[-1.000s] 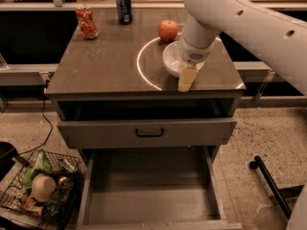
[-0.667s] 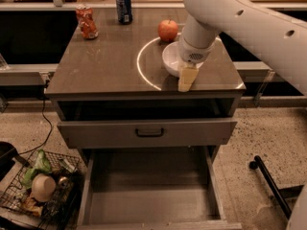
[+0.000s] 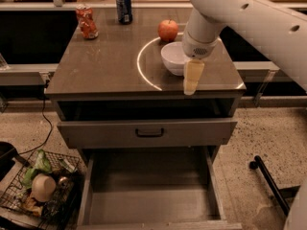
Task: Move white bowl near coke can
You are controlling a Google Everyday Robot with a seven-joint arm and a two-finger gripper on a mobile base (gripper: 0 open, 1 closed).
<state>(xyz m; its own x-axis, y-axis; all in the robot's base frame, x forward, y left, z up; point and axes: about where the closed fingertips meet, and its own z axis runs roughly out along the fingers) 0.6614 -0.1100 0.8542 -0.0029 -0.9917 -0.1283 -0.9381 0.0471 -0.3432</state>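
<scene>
The white bowl [image 3: 172, 57] stands upright on the right half of the dark cabinet top [image 3: 105, 66], just in front of a red apple [image 3: 168, 30]. The red-orange coke can [image 3: 87, 22] stands at the far left corner of the top, well away from the bowl. My gripper [image 3: 192, 79] hangs down from the white arm at the bowl's right front rim and hides that side of the bowl. I cannot see whether it is touching the bowl.
A dark blue can [image 3: 123, 6] stands at the back, right of the coke can. A white ring mark curves across the top. The bottom drawer [image 3: 151, 195] is pulled out. A wire basket of clutter [image 3: 41, 188] sits on the floor at the left.
</scene>
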